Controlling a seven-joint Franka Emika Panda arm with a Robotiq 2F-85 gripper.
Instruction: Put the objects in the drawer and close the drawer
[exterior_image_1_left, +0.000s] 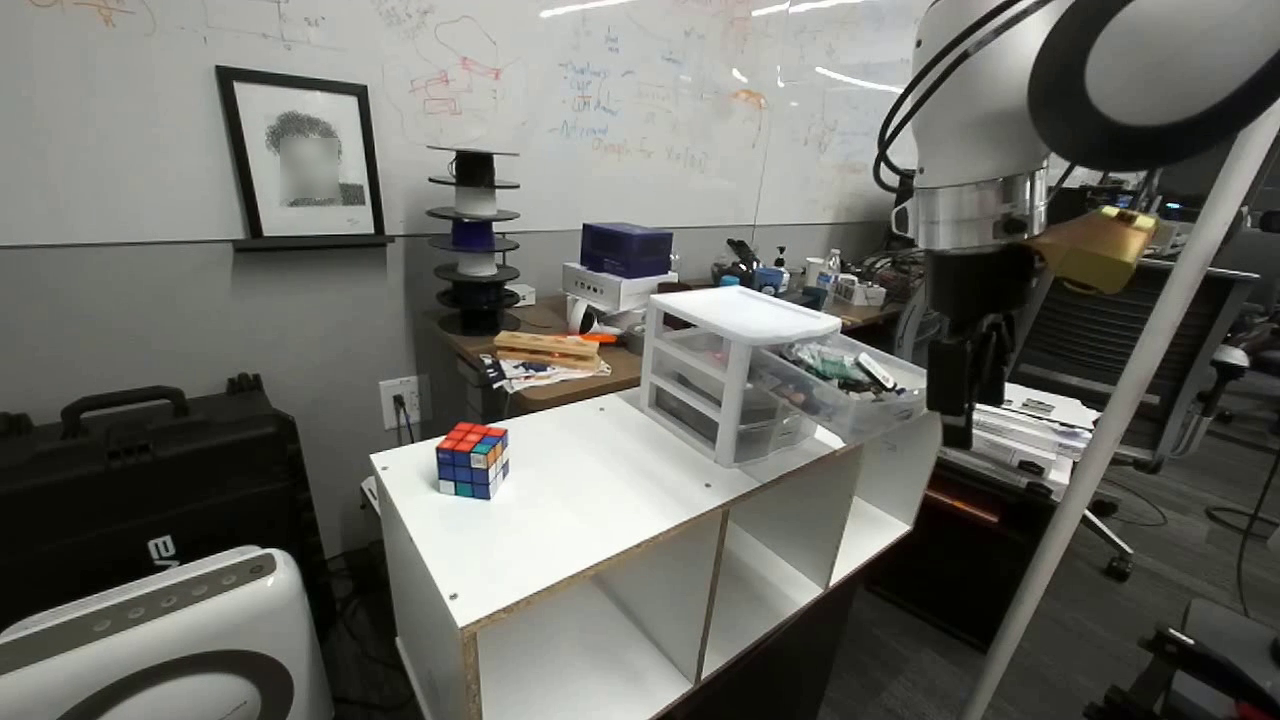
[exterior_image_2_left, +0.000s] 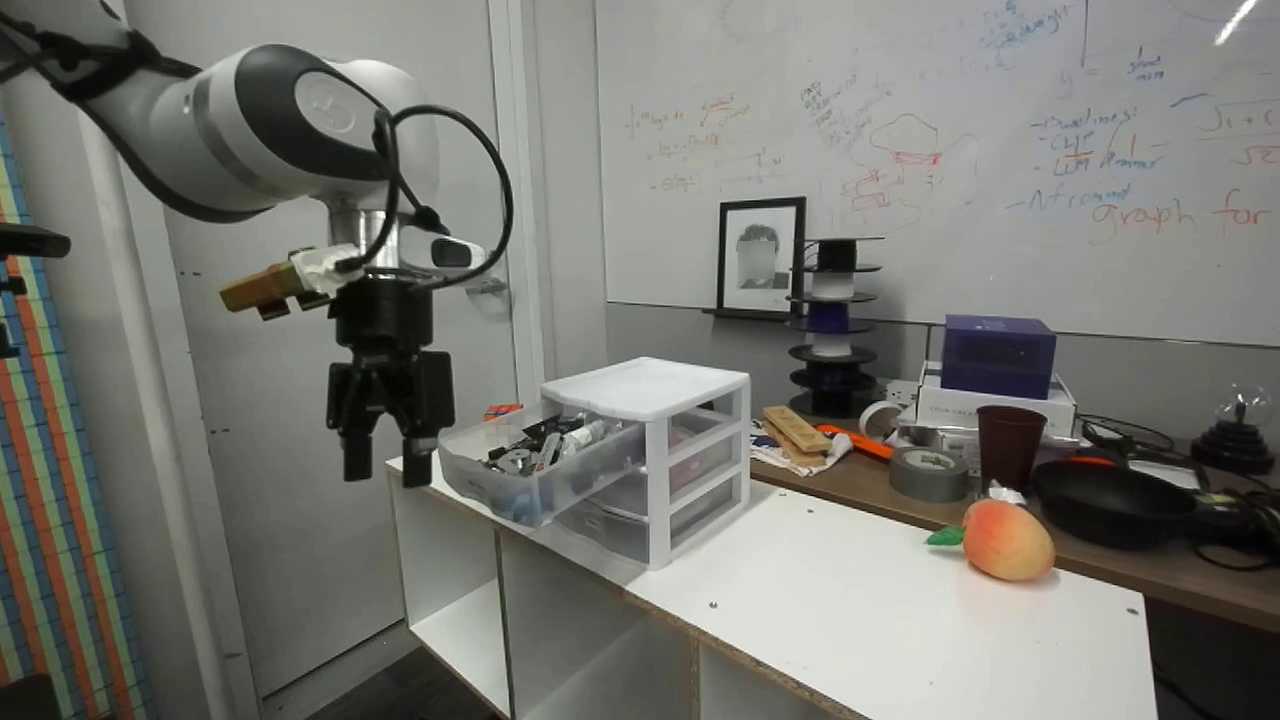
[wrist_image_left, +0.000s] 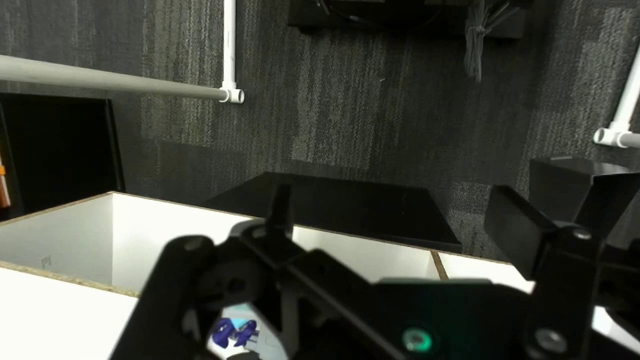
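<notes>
The translucent drawer (exterior_image_1_left: 888, 415) at the top of a small white drawer unit (exterior_image_2_left: 648, 388) stands pulled out. Several small dark, green and white items (exterior_image_1_left: 845, 368) lie heaped in it; which of these are the task's objects I cannot tell. Beyond the drawer's front, in both exterior views, my gripper (exterior_image_2_left: 388, 465) hangs pointing down, its fingertips near drawer height. From the wrist view, the fingers (wrist_image_left: 515, 227) stand wide apart with nothing between them. Purple pieces (wrist_image_left: 234, 332) show through the gripper's linkage; what they belong to is unclear.
The unit stands on a white cubby shelf (exterior_image_1_left: 560, 540). A red-and-blue puzzle cube (exterior_image_1_left: 472, 462) sits on the shelf, as does a peach (exterior_image_2_left: 1008, 541). A desk (exterior_image_2_left: 910, 505) with tape and a pan runs behind. A pale pole (exterior_image_1_left: 1130, 400) rises near the arm.
</notes>
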